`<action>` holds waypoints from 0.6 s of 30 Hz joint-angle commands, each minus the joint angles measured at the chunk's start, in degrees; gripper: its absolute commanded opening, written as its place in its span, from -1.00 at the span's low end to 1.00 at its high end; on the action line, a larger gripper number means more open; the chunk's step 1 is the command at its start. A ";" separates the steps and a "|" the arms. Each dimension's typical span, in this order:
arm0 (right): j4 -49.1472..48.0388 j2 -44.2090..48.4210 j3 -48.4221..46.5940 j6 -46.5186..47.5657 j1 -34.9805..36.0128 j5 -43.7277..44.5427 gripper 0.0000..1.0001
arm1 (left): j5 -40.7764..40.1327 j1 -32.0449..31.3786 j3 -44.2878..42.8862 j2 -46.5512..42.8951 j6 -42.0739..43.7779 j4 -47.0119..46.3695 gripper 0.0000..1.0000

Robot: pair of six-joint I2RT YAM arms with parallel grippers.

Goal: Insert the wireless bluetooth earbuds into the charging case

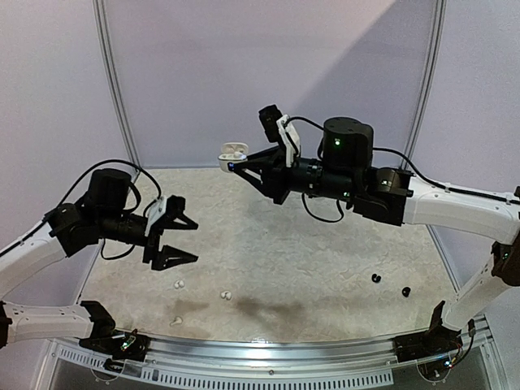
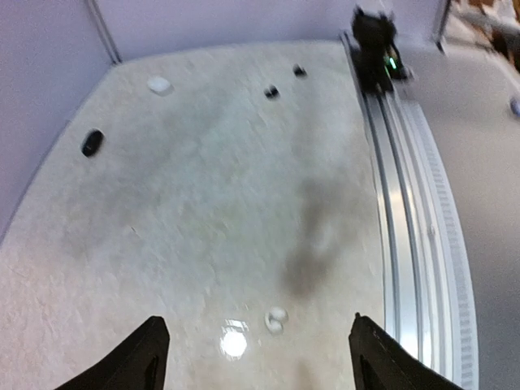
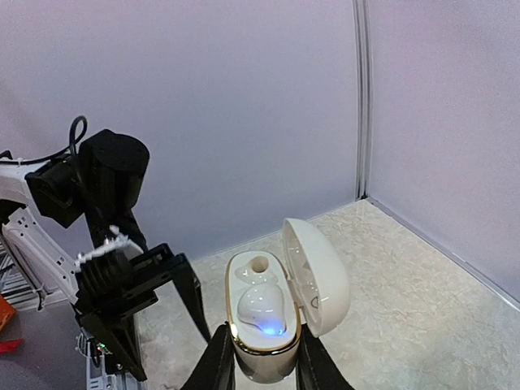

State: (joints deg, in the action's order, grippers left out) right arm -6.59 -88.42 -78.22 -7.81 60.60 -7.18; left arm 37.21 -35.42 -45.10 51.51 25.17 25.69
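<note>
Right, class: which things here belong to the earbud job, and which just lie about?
Job: open case, white buds.
Lying about: black buds, black case, what looks like a second white case.

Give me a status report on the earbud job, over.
Left gripper open, empty, over the table. Right gripper shut on open charging case, held high; one white earbud seated, other slot empty. Loose white earbud below left gripper. Nothing blocking.
</note>
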 commanded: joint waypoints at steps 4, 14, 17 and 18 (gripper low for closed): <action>-2.61 4.30 4.83 1.66 -0.36 4.54 -1.00 | -10.27 -3.63 -5.35 14.75 33.48 46.13 0.34; -2.40 7.41 10.65 0.41 -0.18 6.09 -1.00 | -23.12 -19.20 1.61 21.99 27.01 38.54 0.37; -3.90 9.15 13.97 -0.17 0.20 7.81 -1.00 | -26.49 -19.51 1.89 23.61 22.37 33.46 0.35; -4.99 10.02 15.51 -0.31 0.32 9.07 -1.00 | -28.18 -19.51 2.20 23.86 21.15 31.40 0.34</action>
State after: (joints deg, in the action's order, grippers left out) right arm -8.40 -82.50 -66.61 -7.27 60.62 -1.96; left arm 15.55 -53.84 -43.79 74.02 52.27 64.47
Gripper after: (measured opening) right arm 0.221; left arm 0.679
